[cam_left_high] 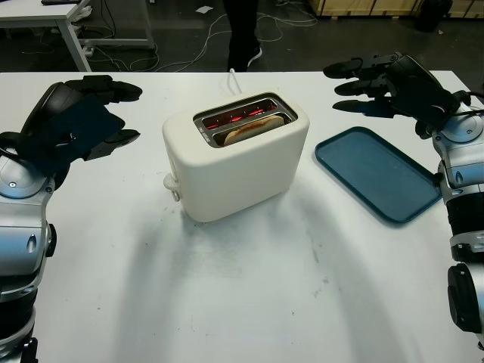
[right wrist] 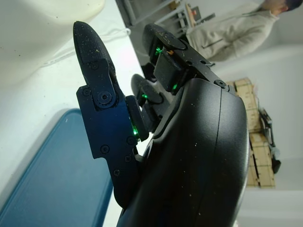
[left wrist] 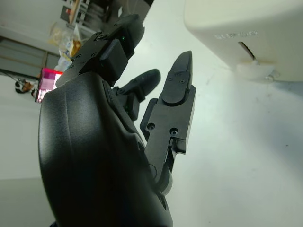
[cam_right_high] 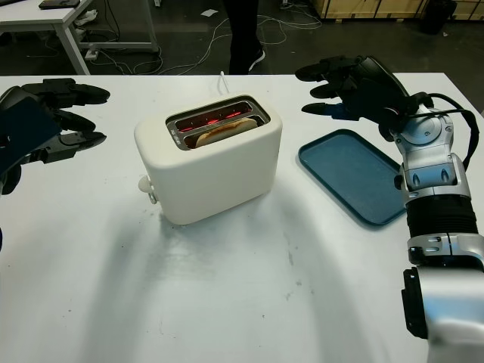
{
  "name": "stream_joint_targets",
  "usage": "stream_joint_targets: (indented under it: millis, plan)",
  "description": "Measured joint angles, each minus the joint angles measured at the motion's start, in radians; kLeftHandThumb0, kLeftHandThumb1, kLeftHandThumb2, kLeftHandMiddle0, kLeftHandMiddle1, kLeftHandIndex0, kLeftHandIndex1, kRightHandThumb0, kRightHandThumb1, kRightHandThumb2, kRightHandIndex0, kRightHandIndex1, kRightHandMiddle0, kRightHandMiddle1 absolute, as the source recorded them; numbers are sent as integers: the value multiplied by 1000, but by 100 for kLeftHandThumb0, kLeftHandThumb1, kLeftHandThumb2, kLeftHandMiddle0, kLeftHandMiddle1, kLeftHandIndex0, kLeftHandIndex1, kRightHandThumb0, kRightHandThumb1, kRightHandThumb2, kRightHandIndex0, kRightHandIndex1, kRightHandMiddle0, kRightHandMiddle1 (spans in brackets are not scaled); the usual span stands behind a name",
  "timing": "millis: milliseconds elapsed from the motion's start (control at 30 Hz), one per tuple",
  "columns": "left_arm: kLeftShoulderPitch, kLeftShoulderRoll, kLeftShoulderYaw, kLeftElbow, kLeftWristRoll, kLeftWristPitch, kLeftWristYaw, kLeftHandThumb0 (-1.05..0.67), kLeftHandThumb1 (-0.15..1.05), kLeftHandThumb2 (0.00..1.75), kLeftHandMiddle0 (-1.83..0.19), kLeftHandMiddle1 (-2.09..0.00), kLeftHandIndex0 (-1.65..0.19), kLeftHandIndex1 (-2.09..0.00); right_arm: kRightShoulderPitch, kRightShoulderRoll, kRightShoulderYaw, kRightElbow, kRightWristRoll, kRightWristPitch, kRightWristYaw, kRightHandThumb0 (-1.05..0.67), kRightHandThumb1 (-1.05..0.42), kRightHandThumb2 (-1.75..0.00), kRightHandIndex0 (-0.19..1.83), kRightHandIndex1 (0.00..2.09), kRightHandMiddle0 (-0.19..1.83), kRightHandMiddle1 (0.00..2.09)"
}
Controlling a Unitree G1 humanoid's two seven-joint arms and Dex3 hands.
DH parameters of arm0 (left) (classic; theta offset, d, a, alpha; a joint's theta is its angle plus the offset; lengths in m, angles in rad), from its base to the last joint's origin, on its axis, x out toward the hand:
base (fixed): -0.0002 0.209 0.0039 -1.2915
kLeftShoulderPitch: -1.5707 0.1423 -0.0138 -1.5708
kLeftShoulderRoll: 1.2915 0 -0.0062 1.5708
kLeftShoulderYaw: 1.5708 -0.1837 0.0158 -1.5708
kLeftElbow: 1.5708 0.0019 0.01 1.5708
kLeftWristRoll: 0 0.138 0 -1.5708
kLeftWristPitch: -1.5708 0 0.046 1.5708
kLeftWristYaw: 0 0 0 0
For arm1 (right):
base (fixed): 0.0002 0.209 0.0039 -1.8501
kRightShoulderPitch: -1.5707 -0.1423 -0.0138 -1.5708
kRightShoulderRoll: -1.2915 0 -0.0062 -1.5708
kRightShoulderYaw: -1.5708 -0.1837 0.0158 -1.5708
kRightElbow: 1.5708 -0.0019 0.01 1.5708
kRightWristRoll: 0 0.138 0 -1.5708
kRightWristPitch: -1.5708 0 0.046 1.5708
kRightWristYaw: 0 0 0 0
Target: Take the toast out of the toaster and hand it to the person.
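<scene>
While the toast (cam_left_high: 249,130) sat low in the nearer slot of the toaster (cam_left_high: 234,162), with only its browned top edge above the rim and the elements glowing red in the farther slot, neither hand had touched it, so the task appeared to stand at its first step, the approach. The right hand (cam_right_high: 344,82) hovered open to the right of the toaster and a little behind it, above the white table (cam_left_high: 249,295) near the far end of the blue tray (cam_left_high: 378,172), holding nothing. The left hand (cam_left_high: 91,113) was raised open to the left of the toaster, well apart from it, also holding nothing. The slice stood on edge, its long axis running along the slot, from the toaster's near-left end, where the lever knob (cam_left_high: 172,183) stuck out, toward its far-right end. The next move would probably call for one hand to come over the slot and pinch the exposed top edge across its thin faces, then lift straight up. So little of the slice showed that the hold looked shallow. Behind the toaster, past the table's far edge, stood a person (cam_left_high: 243,34), seen as dark legs, presumably the one to receive it.
</scene>
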Motion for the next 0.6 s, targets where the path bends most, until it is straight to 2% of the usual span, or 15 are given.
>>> stream_joint_targets:
  millis: [600]
  plan:
    - [0, -1, 1, 1, 0, 5, 4, -15, 92, 8, -30, -105, -53, -29, 0, 0, 3, -4, 0, -10, 5, -63, -89, 0, 68, 8, 65, 0]
